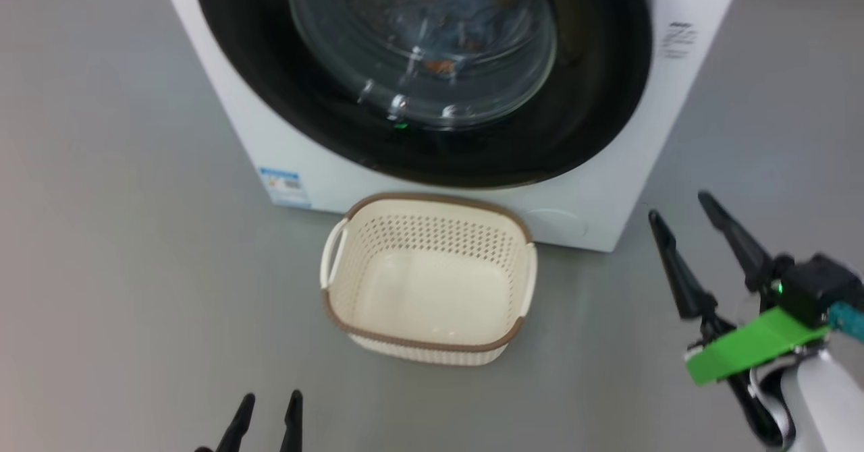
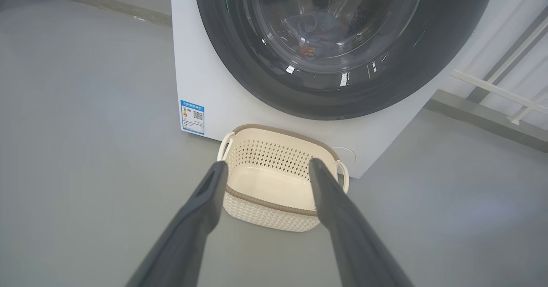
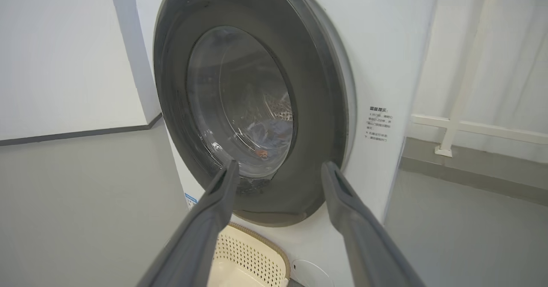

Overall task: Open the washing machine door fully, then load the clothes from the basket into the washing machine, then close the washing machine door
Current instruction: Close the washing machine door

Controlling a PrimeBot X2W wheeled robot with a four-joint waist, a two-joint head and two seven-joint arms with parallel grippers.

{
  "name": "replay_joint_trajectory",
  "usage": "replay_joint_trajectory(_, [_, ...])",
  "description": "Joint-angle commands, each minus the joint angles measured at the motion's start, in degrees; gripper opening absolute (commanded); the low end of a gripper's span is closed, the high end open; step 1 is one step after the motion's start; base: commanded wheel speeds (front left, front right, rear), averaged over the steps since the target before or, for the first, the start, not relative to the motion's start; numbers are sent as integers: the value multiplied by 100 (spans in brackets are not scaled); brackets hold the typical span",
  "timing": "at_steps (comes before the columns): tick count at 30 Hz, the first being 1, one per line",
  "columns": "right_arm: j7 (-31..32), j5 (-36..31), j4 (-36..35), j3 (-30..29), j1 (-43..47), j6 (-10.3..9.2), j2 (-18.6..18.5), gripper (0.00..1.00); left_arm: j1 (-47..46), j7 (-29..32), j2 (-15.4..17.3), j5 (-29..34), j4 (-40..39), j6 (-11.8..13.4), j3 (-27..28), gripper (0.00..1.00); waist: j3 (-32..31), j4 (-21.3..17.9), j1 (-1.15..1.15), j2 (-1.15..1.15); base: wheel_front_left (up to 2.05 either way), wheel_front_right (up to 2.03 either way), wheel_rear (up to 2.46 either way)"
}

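The washing machine (image 1: pixel 607 189) (image 2: pixel 192 73) (image 3: pixel 385 43) stands white and boxy ahead, its round black-rimmed door (image 1: pixel 587 101) (image 2: pixel 411 64) (image 3: pixel 308 85) shut against the front. Through the glass bowl the clothes (image 1: pixel 439 67) (image 2: pixel 312 43) (image 3: pixel 267 130) show blue with orange inside the drum. The cream basket (image 1: pixel 432 344) (image 2: pixel 269 210) (image 3: pixel 252 252) sits empty on the floor in front. My left gripper (image 1: pixel 268 401) (image 2: pixel 265 165) is open near the basket's front. My right gripper (image 1: pixel 680 206) (image 3: pixel 278 169) is open to the right of the machine, holding nothing.
Grey floor (image 1: pixel 135 270) surrounds the machine. A blue label sticker (image 1: pixel 287 187) (image 2: pixel 192 117) marks its lower left front. A white rail (image 3: pixel 462 124) and a wall stand to the machine's right.
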Motion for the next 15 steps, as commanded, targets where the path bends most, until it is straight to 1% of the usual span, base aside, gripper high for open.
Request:
replay_joint_trajectory(1, [-26,-80,-209,-23,270,-38,50,100,17,-37,44,79,-89,-14,247,100,-612,-623,0,0,0,0,0])
replay_joint_trajectory(8, [-26,-242,-489,-452,1023,-38,302,100,152,-37,44,159,-124,-14,476,100,-742,-991,0,0,0,0,0])
replay_joint_trajectory(12, [-26,-368,-617,-633,1346,-38,427,100,212,-37,44,182,-154,-14,636,100,-787,-1200,0,0,0,0,0])
replay_joint_trajectory(15, [-26,-395,-657,-730,1490,-38,523,100,219,-37,44,227,-184,-14,671,100,-801,-1284,0,0,0,0,0])
